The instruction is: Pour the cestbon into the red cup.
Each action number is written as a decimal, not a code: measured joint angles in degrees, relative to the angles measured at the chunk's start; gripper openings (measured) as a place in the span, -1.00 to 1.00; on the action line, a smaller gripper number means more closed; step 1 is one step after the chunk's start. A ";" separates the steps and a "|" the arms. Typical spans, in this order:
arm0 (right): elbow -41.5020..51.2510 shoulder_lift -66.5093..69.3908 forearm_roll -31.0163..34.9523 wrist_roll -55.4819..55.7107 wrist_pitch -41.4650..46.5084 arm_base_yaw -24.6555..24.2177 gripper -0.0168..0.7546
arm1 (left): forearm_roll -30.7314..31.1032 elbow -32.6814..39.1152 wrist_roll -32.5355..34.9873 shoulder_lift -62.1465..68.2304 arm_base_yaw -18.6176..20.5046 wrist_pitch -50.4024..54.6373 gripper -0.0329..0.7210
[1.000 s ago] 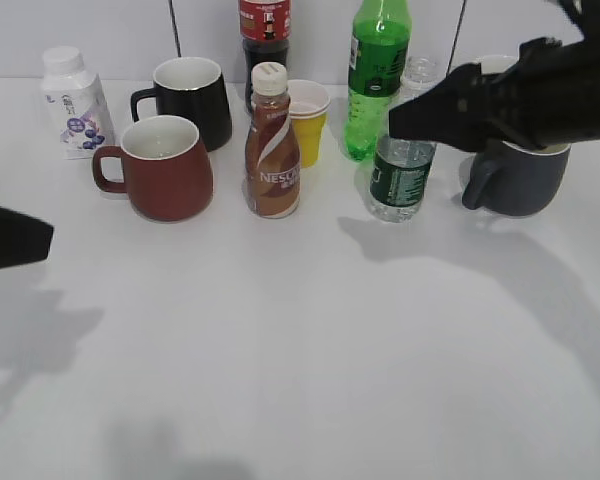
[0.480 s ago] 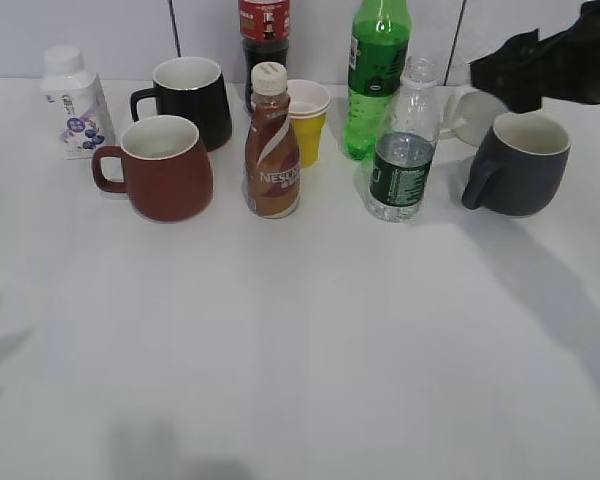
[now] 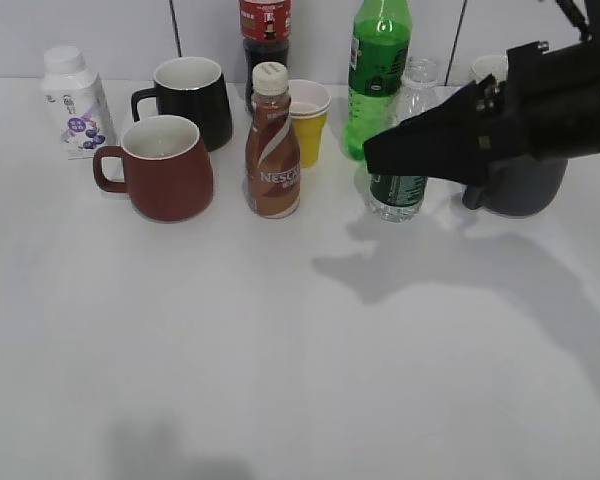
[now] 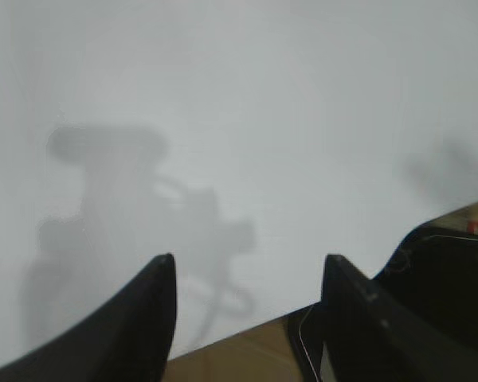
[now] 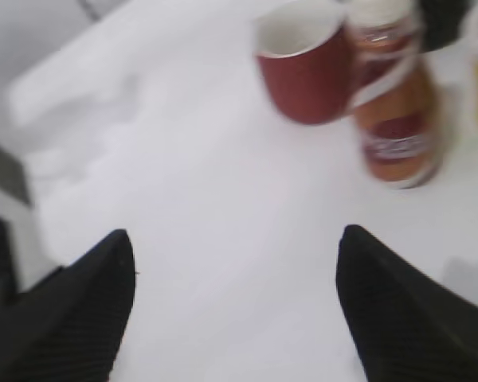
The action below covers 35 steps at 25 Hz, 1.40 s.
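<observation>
The cestbon (image 3: 396, 194), a clear bottle with a dark green label and no cap, stands right of centre. Its middle is hidden behind my right gripper (image 3: 376, 155), which passes in front of it. The right wrist view shows those jaws (image 5: 237, 235) wide open and empty over bare table, with the bottle out of view. The red cup (image 3: 166, 170) stands upright at the left, and also shows blurred in the right wrist view (image 5: 303, 68). My left gripper (image 4: 248, 263) is open and empty over the table's edge, out of the exterior view.
A brown Nescafe bottle (image 3: 272, 145), yellow paper cup (image 3: 307, 120), black mug (image 3: 192, 95), cola bottle (image 3: 264, 30) and white milk bottle (image 3: 75, 100) stand near the red cup. A green soda bottle (image 3: 378, 70) stands behind the cestbon, a dark grey mug (image 3: 525, 185) to its right.
My right arm drew back to the upper right, baring the cestbon, then came back left and lower across it. My left arm left the exterior view.
</observation>
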 joint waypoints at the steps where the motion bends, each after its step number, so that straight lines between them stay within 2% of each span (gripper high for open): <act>1: 0.00 0.03 0.00 0.77 -1.34 0.00 0.57 | 0.00 0.00 -0.02 0.00 0.00 0.25 0.24; 5: 0.00 0.03 0.00 0.38 -2.79 0.00 0.57 | 0.00 0.00 -0.02 0.00 0.00 0.43 0.24; 8: -0.16 -0.01 0.00 -3.79 2.84 0.00 0.57 | 0.00 0.00 -0.07 0.00 0.00 0.43 0.24; 17: -0.27 -5.20 0.05 -8.10 47.38 0.00 0.57 | 0.45 0.00 -0.56 0.00 0.00 0.49 0.24; 21: -0.27 -7.99 1.00 -10.13 58.43 0.00 0.57 | 1.94 0.00 -3.31 0.00 0.00 0.49 0.24; 23: 0.11 -8.91 4.29 -14.53 62.41 0.00 0.57 | 2.22 0.00 -3.68 0.00 0.00 0.49 0.24; 25: 0.63 -9.41 13.82 -23.35 68.97 0.00 0.57 | 2.23 0.00 -3.92 0.00 0.00 0.49 0.24; 28: 0.62 -9.59 33.55 -45.66 83.70 0.00 0.57 | 2.29 0.00 -3.98 -0.24 0.00 0.51 0.24; 30: 0.62 -10.22 46.30 -58.46 90.13 -0.11 0.57 | 2.16 0.00 -4.12 -0.48 0.00 0.56 0.24; 35: 0.37 -13.94 82.83 -86.86 95.39 -0.11 0.57 | 1.20 0.00 -4.17 -0.58 0.00 0.56 0.24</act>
